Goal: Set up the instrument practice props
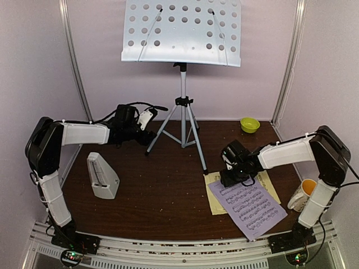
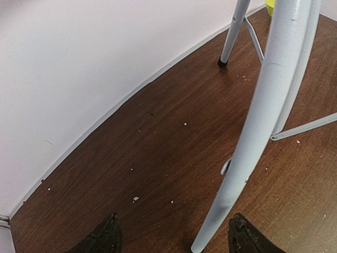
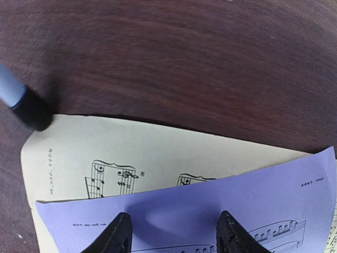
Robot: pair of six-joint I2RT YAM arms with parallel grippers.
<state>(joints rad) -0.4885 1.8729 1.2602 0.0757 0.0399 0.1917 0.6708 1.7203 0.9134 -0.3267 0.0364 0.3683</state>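
Music-stand desk (image 1: pixel 182 31): stood on tripod (image 1: pixel 183 112) at rear centre of table (image 1: pixel 162 196); top edge was cut off.
Pale yellow page (image 3: pixel 158 142): lay front right, mostly covered by lilac page (image 3: pixel 237 195).
Metronome (image 1: pixel 102 176): stood upright, front left.
Left arm: forearm was level, reaching right.
Left gripper (image 2: pixel 174 240): fingers were apart with tripod leg (image 2: pixel 258 121) between them; contact was unclear.
Right arm: elbow was bent, wrist pointing down.
Right gripper (image 3: pixel 172 232): fingers were apart over the lilac page, holding nothing; tips were in view.

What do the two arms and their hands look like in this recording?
Left arm and right arm: white sleeves over the links, black joint housings. Black cables loop beside the left hand, which has a white part; the right hand shows dark tapered fingers.
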